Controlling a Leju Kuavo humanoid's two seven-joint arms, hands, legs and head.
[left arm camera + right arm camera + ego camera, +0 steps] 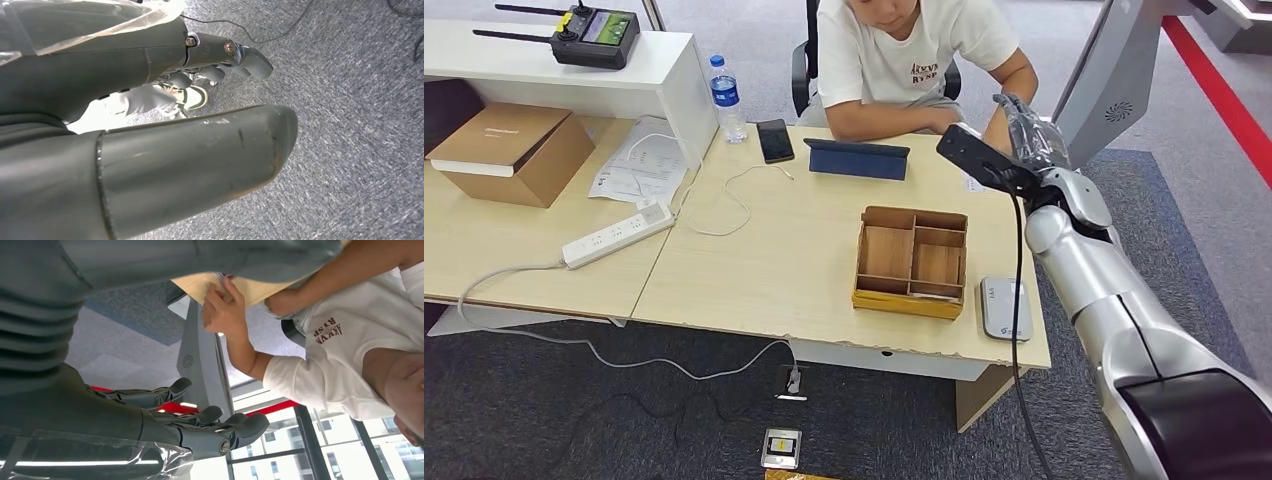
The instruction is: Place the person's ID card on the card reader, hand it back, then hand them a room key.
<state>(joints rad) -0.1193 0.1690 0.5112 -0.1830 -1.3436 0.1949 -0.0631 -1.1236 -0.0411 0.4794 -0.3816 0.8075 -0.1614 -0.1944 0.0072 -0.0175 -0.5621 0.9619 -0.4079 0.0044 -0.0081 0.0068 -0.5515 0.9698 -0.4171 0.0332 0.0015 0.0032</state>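
At the lower right of the head view, the card reader point(1005, 308) is seen flat on the table point(754, 270), just right of the wooden tray point(912, 261). Further up at right, the right hand point(1028, 133) is held raised beside the seated person point(914, 60); in the right wrist view its fingers point(200, 427) are spread, with nothing held. The person's hand point(223, 310) is pressed on the table edge, where the ID card cannot be made out. The left hand point(220, 55) is hung above carpet, fingers loosely extended and empty.
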